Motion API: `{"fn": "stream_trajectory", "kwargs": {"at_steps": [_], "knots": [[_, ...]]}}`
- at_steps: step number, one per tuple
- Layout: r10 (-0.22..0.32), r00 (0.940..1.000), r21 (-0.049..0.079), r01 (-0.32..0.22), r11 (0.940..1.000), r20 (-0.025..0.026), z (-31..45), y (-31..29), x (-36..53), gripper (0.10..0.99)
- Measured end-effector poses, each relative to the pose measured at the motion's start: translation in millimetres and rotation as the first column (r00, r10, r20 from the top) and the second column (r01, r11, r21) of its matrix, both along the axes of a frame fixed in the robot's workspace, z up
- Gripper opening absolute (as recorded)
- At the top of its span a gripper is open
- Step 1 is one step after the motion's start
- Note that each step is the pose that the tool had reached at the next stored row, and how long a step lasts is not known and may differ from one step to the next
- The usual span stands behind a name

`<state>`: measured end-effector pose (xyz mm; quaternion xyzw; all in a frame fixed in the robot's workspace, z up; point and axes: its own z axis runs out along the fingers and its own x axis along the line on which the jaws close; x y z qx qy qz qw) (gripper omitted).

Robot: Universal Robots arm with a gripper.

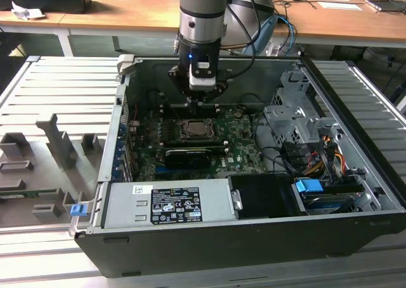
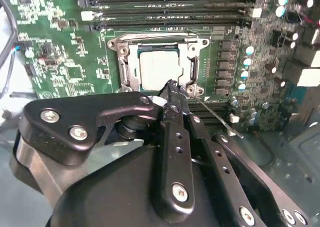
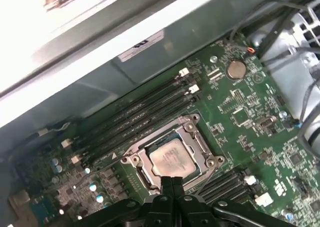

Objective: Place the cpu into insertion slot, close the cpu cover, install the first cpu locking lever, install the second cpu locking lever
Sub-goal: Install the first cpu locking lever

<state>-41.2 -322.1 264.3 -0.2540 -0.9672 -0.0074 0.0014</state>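
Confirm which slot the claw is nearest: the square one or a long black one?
The square socket, silver-framed with the pale chip in it; the claw hangs at its edge.

Bright, even room light; glare washes out the case wall (image 3: 75, 62) in the first wrist view.

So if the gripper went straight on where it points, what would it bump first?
Probably the edge of the silver cpu cover, beside the cpu. The shut gripper points at that rim, but depth is hard to judge; it could be the green motherboard beside it.
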Motion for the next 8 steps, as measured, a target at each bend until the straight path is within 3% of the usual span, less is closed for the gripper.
{"fn": "stream_trajectory", "kwargs": {"at_steps": [4, 7, 8], "knots": [[0.105, 0.9945, 0.0, -0.105, 0.9945, 0.0, -0.2, 0.0, 0.1, 0.106], [0.111, 0.9938, 0.0, -0.111, 0.9938, 0.0, 3.8, 0.0, 0.1, 0.106], [0.141, 0.9901, 0.0, -0.141, 0.9901, 0.0001, 3.9, 0.0, 0.1, 0.106]]}}
